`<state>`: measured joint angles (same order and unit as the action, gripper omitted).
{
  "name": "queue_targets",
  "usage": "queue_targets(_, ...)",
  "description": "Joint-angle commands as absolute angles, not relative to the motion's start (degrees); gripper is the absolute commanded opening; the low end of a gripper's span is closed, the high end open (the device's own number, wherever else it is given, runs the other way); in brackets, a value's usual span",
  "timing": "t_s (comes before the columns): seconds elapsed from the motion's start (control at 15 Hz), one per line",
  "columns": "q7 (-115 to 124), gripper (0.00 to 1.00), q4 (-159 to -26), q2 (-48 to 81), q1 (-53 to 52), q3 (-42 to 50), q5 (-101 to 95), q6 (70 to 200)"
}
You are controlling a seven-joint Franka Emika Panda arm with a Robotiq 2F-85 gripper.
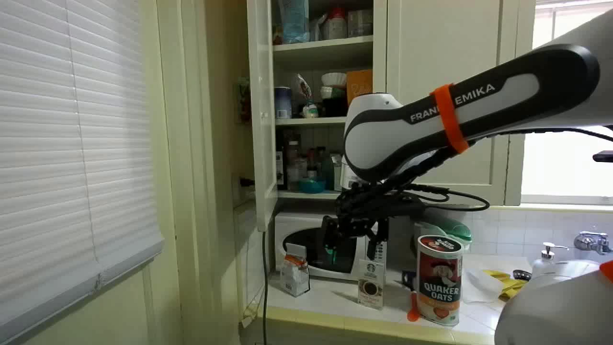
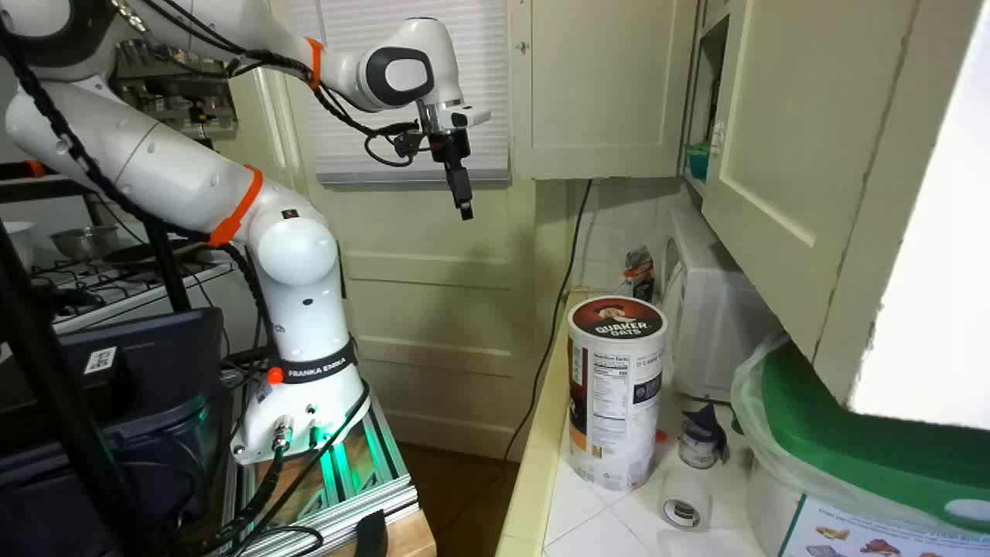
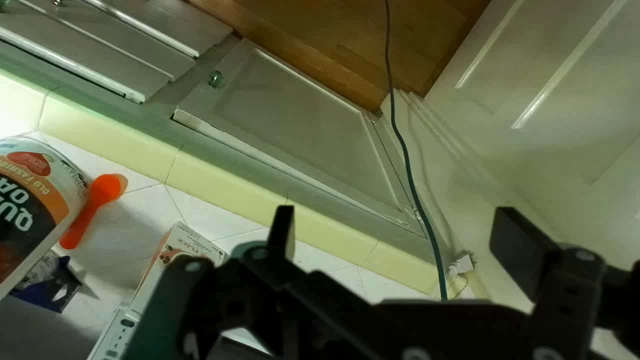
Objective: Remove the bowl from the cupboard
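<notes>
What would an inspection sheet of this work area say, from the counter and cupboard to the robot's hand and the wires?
Surface: white tiled counter, yellow edge.
Job's things: teal bowl on the bottom shelf of the cupboard; cupboard door open.
Clutter: oats can, coffee box, small bag and orange spoon on the counter; bottles near the bowl.
Gripper: open, fingers apart; held item: nothing seen.
Cables: dark cord hanging by the counter's end; black cables along the arm.
Surroundings: microwave below the cupboard, window blind, tap.
</notes>
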<state>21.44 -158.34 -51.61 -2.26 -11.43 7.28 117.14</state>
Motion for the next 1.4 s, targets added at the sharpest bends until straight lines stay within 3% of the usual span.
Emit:
queue_targets(0.0,21.34,1.0,-158.41,-51.57,-2.12,-11.5,7.34,116.95)
queue_targets(0.4,21.35,1.0,-158.85,-51.46,-2.13,-11.49,7.33,116.95)
queue_targets(0.67,34.68,1.0,-156.18,-44.42,0.99,-17.24,10.51,130.53)
queue_targets(1.0,48.51,1.0,-147.55,-34.22,9.34,-21.53,4.95,143.79)
queue_targets(1.33,61.26,1.0,-138.58,-26.98,21.03,-22.16,-7.02,146.87)
